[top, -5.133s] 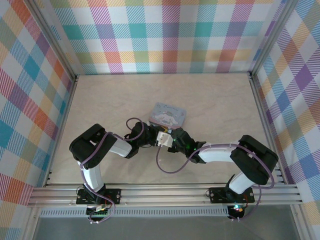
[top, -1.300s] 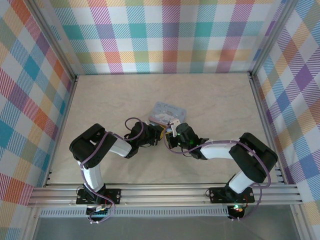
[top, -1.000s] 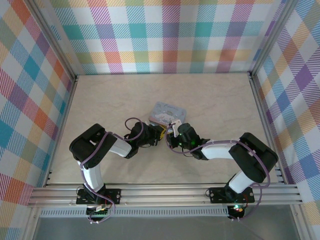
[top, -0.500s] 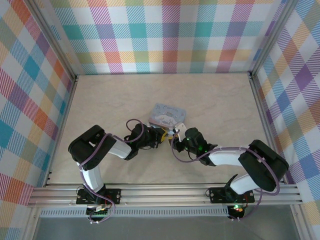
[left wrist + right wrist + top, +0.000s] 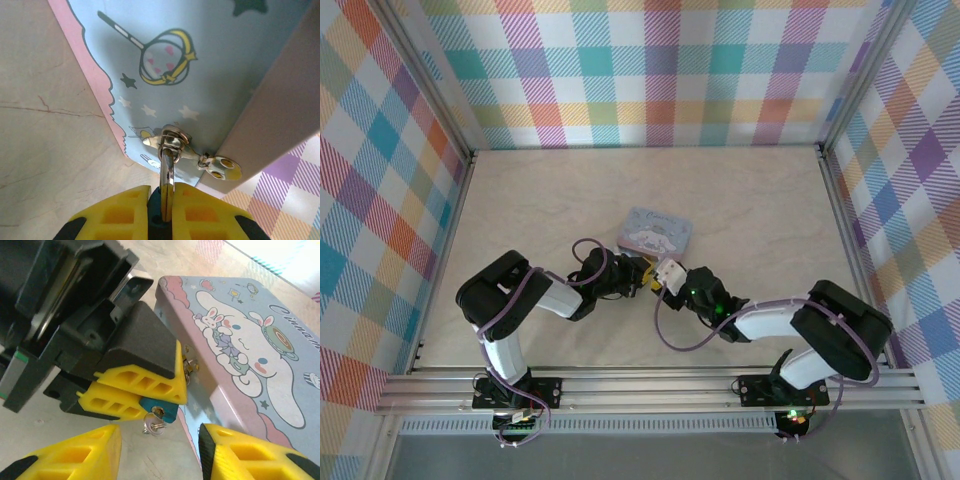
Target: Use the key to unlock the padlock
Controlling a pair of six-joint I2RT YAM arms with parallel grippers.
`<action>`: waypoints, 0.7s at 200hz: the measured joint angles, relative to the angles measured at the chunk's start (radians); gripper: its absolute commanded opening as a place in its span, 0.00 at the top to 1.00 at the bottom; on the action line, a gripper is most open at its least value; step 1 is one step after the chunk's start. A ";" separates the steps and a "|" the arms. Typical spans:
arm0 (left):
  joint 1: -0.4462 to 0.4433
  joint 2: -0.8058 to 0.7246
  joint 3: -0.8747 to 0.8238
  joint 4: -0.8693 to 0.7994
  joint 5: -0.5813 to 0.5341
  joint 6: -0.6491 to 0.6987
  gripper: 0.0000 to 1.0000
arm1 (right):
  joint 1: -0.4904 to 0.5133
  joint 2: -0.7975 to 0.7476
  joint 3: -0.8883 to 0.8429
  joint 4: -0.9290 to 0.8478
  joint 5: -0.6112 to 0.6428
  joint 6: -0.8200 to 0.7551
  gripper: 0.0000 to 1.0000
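**Grip on the lock.** The left gripper [image 5: 162, 196] is pinching the padlock [image 5: 154, 406] between narrow fingers. The shackle is hooking through the hasp [image 5: 172, 139] of the tin [image 5: 260, 355], just ahead of the tips. The right gripper [image 5: 160, 442] is standing with its fingers apart and empty. What looks to be the key [image 5: 155, 424] is hanging under the padlock, just above their gap. The step likely goes best by closing squarely on the key's head, then turning without tugging while the left is bracing the lock.

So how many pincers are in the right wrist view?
2. The left pincer sits beside the tin, shut on the blue padlock; the right pincer is open at the bottom edge, facing it.
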 measured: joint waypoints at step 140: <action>-0.001 -0.050 -0.047 -0.016 0.003 0.019 1.00 | 0.087 0.124 -0.010 0.084 0.101 -0.224 0.53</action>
